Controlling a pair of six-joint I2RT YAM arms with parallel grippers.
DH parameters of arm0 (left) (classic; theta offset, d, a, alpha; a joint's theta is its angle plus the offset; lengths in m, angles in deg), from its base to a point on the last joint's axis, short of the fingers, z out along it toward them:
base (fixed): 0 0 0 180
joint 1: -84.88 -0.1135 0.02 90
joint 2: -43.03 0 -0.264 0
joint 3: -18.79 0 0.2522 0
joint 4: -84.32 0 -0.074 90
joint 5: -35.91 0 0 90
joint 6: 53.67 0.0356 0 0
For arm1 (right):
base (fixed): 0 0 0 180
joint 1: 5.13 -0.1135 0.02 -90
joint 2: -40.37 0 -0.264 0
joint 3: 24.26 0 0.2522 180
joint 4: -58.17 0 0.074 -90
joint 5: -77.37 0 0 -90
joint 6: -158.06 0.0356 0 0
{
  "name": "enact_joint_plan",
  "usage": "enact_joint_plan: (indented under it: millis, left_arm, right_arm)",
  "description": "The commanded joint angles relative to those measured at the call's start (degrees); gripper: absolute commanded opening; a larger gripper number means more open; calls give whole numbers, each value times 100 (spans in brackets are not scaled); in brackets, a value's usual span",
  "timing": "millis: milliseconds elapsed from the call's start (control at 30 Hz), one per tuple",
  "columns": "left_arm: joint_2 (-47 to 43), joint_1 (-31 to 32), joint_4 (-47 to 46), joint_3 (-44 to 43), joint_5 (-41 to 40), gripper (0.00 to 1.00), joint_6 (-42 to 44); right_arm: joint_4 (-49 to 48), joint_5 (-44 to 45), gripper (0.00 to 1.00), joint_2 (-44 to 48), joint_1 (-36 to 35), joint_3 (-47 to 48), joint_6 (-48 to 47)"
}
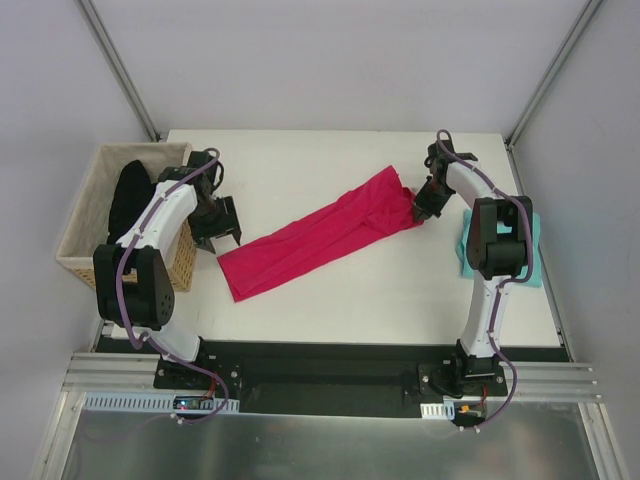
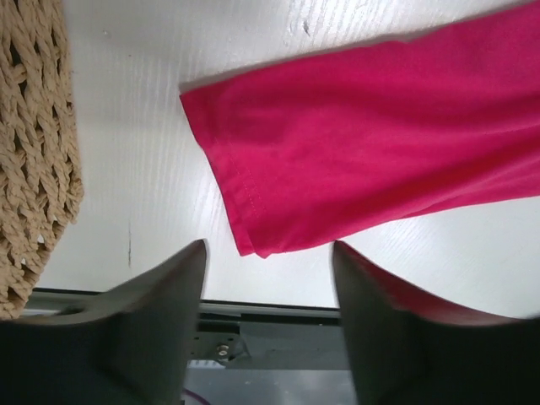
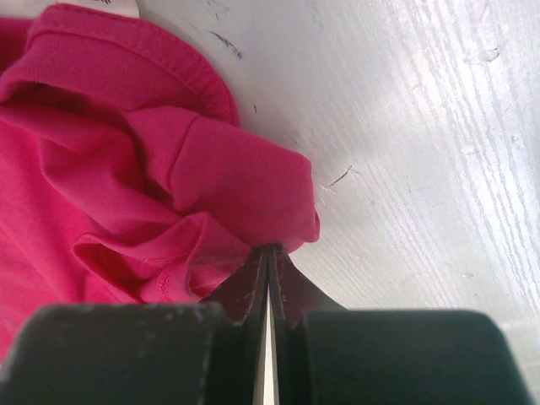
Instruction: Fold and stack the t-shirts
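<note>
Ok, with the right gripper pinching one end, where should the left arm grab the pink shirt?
Grip the stitched hem at the free end of the pink shirt, coming from the basket side. The shirt lies as a long flat band, and that end faces the open left gripper. The right gripper is shut on the bunched far end.

No writing can be read anywhere. The white neck label (image 3: 114, 5) on the pink shirt (image 3: 126, 169) shows only a blank edge (mostly cropped off).
</note>
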Motion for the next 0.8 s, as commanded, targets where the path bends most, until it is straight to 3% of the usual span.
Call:
enact_joint_plan:
  millis: [0,33,133,767]
  left_arm:
    - [-266,-21,273,-94,-172,71,-8]
    - [-301,-21,282,-94,-189,77,-8]
    - [-363,-21,308,-94,-216,80,-34]
    - [-1075,-21,678,-278,-365,83,-113]
  right_arm:
    - [167,-30,1,5,-15,148,-79]
    - [176,-30,1,-4,-24,157,-70]
    - [176,-56,1,-21,-33,183,-88]
    - [-9,-109,1,-724,2,1141,-913]
